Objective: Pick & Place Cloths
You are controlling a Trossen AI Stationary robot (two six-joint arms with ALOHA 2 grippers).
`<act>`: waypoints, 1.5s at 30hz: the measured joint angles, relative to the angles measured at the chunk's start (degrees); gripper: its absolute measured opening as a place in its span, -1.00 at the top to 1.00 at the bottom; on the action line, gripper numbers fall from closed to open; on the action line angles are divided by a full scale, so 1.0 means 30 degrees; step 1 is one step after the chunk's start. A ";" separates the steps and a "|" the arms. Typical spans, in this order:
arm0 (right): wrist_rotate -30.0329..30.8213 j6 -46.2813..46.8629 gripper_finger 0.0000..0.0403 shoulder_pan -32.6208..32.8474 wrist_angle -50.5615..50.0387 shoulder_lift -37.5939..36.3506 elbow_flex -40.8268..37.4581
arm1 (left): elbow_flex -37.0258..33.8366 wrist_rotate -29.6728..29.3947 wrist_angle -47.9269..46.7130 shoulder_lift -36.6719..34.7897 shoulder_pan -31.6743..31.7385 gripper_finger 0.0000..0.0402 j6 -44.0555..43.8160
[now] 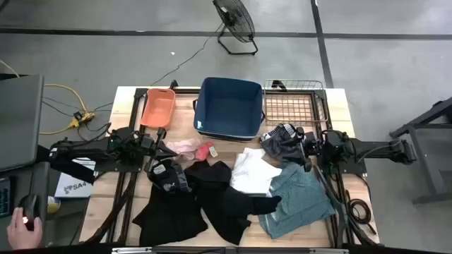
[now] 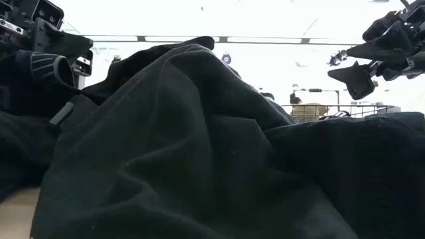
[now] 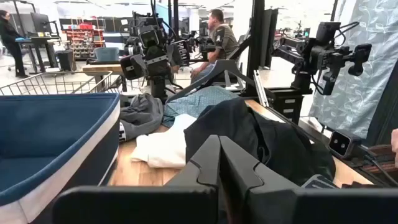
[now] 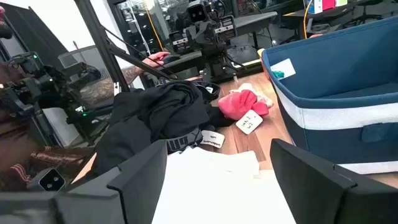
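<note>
Several cloths lie on the table in the high view. Large black ones [image 1: 201, 201] sit near the front, with a white piece [image 1: 251, 171] and a teal-grey shirt [image 1: 300, 201] to their right. A grey-patterned piece [image 1: 277, 141] lies below the wire bin, and small pink [image 1: 182, 147] and red [image 1: 207, 150] pieces lie by the navy bin. My left gripper [image 1: 158, 145] [image 3: 219, 142] is shut, empty and raised beside the pink piece. My right gripper [image 1: 296, 147] [image 4: 219, 149] is open and hovers over the grey-patterned and white [image 4: 205, 186] cloths. In the low view the black cloth [image 2: 199, 153] hides most of the table.
Along the far edge stand an orange bin [image 1: 157, 106], a navy bin [image 1: 229, 107] and a wire bin [image 1: 295, 106]. Bare wood shows at the table's near-left corner [image 1: 106, 212]. A person's hand [image 1: 21, 226] rests off the table's left, and people sit in the room beyond.
</note>
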 joint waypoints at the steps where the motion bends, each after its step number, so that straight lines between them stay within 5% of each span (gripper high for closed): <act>1: 0.0000 0.0000 -0.38 0.0001 -0.0005 0.0000 -0.0007 | 0.0000 0.0003 0.0003 0.0000 0.0003 0.99 0.0000; 35: 0.0000 0.0000 -0.38 0.0001 0.0000 0.0007 0.0000 | 0.0000 0.0000 -0.0001 0.0000 -0.0001 0.99 0.0000; 45: 0.1267 -0.6893 -0.38 -0.0006 0.0087 0.0002 0.0000 | 0.0000 -0.0002 0.0001 0.0000 -0.0002 0.99 0.0000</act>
